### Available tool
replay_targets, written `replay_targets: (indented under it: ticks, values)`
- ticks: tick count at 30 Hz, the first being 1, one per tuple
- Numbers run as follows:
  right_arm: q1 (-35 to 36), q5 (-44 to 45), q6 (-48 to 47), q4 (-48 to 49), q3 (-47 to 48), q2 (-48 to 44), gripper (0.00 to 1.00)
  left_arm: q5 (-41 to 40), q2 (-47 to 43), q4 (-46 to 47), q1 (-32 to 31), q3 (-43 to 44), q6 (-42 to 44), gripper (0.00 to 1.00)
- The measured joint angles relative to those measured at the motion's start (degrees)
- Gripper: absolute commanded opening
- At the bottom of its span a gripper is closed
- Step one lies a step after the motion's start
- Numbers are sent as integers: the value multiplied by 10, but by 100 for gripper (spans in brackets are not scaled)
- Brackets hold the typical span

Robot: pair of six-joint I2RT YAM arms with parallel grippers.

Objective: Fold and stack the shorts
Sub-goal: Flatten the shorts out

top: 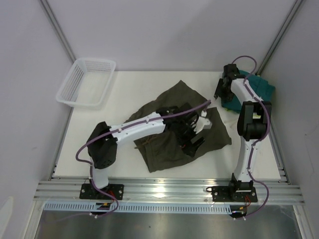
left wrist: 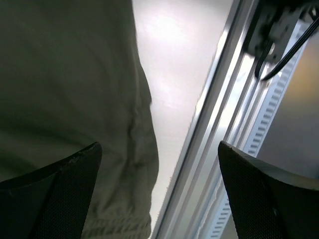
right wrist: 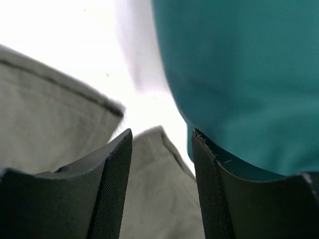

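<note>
The olive-green shorts [top: 174, 134] lie rumpled across the middle of the white table. My left gripper [top: 195, 139] hovers over their right part, jaws wide apart and empty; its wrist view shows the olive cloth [left wrist: 65, 99] at the left and bare table beside it. The folded teal shorts [top: 256, 87] sit at the far right. My right gripper [top: 223, 97] is beside their left edge, open and empty; its wrist view shows teal cloth [right wrist: 239, 74] at the right and olive cloth [right wrist: 55, 129] at the left below the fingers.
A white mesh basket [top: 85, 82] stands at the far left corner. An aluminium rail [top: 169, 191] runs along the near edge, also in the left wrist view [left wrist: 224, 129]. Grey walls enclose the table on the left, back and right.
</note>
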Motion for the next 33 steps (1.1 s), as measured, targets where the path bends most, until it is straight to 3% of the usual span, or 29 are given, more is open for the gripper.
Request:
replay_targets:
  ticks: [3,7,13,15,18,26,33]
  values:
    - [-10,-13,6,-10,-32,-53,66,-29,-12,-5,4,80,-16,99]
    - [-20,-44,40,-14,-173,-211,65,-52,-72,3,26,85,-63,99]
    - [-38,-87,134,-15,-415,-507,70,-108,-280,99,90,-171,-206,99]
    - [-47,-95,167,-26,-467,-586,75,-133,-362,121,106,-276,-271,99]
    - [-67,-110,215,-35,-533,-691,74,-169,-466,128,112,-389,-365,99]
    - [-80,-126,303,-77,-634,-793,70,-224,-712,160,113,-577,-589,99]
    - [-87,-114,361,-52,-713,-849,62,-221,-727,179,113,-644,-692,99]
